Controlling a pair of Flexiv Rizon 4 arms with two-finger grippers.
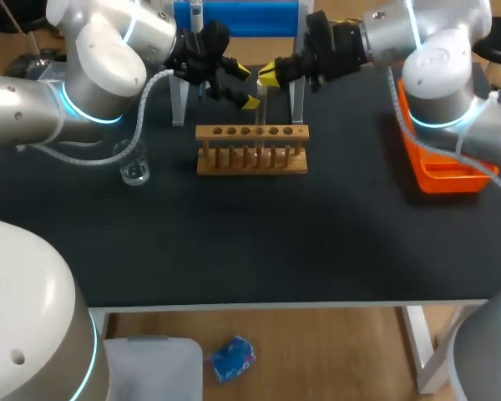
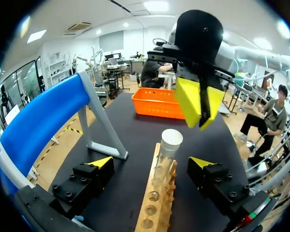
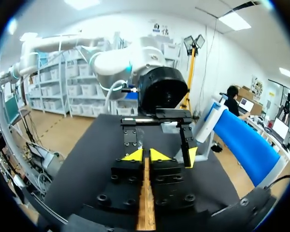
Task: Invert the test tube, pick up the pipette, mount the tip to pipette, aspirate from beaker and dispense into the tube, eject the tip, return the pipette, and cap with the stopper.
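**Tube upright in the rack, one tool spread around it, the other pinched above**

In the head view, the test tube (image 2: 166, 153) stands upright in the wooden rack (image 1: 251, 159), a little above the centre of the frame. It sits in one of the holes near the rack's middle.

The left tool (image 2: 151, 163) has its two yellow-tipped fingers wide apart. The tube stands in the gap between them and touches neither finger.

The right tool (image 3: 146, 154) hangs just above and beyond the tube's top. Its yellow tips are drawn together with only a sliver between them, and nothing is clamped there. Looking out along its fingers, the rack runs straight away beneath the tips.

The tube is a slim, clear cylinder with a pale round end facing up. The rack is light, unvarnished wood: a flat top rail drilled with a single row of round holes, held over a base by thin dowels.

The bench (image 1: 250, 242) has a flat, matte black top. At centre left of the head view a small clear beaker (image 1: 134, 170) stands well apart from the rack. At the right edge sits a bright orange plastic bin (image 1: 447, 175). A stand with a smooth blue bar on grey angled legs (image 2: 43, 121) rises behind the rack at the top of the frame.

Both tools are black, blocky metal with visible bolt heads and glossy wedge-shaped tips.
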